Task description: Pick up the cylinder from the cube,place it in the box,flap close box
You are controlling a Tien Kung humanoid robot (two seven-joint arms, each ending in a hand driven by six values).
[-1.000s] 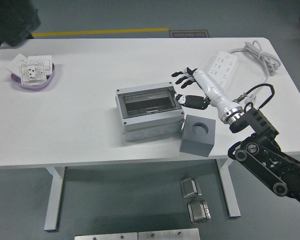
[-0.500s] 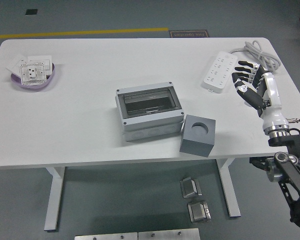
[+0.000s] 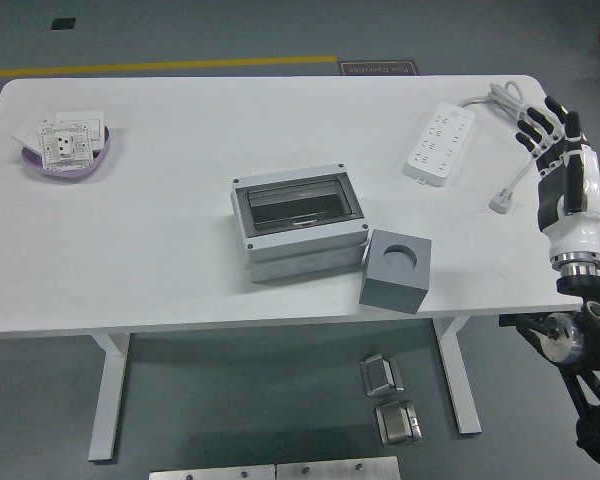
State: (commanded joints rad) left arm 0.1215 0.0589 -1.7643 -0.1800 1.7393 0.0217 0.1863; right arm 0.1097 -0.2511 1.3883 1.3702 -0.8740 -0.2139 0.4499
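Observation:
The grey box (image 3: 298,222) sits mid-table with its dark see-through flap down over the top. Just right of it, near the front edge, stands the grey cube (image 3: 395,270), which has a round recess in its top face. No cylinder stands out from the cube, and I cannot tell whether one lies in the recess or under the flap. My right hand (image 3: 548,125) hovers over the table's right edge, far from both, with its fingers spread and holding nothing. No left arm shows.
A white power strip (image 3: 440,142) lies at the back right, its cable looping to a plug (image 3: 502,205) close to my right hand. A purple bowl (image 3: 68,160) holding white switch plates sits at the far left. Metal parts (image 3: 382,375) lie on the floor below.
My right hand has pulled back from beside the box's right end to the table's right edge, fingers still spread. The box and cube have not moved.

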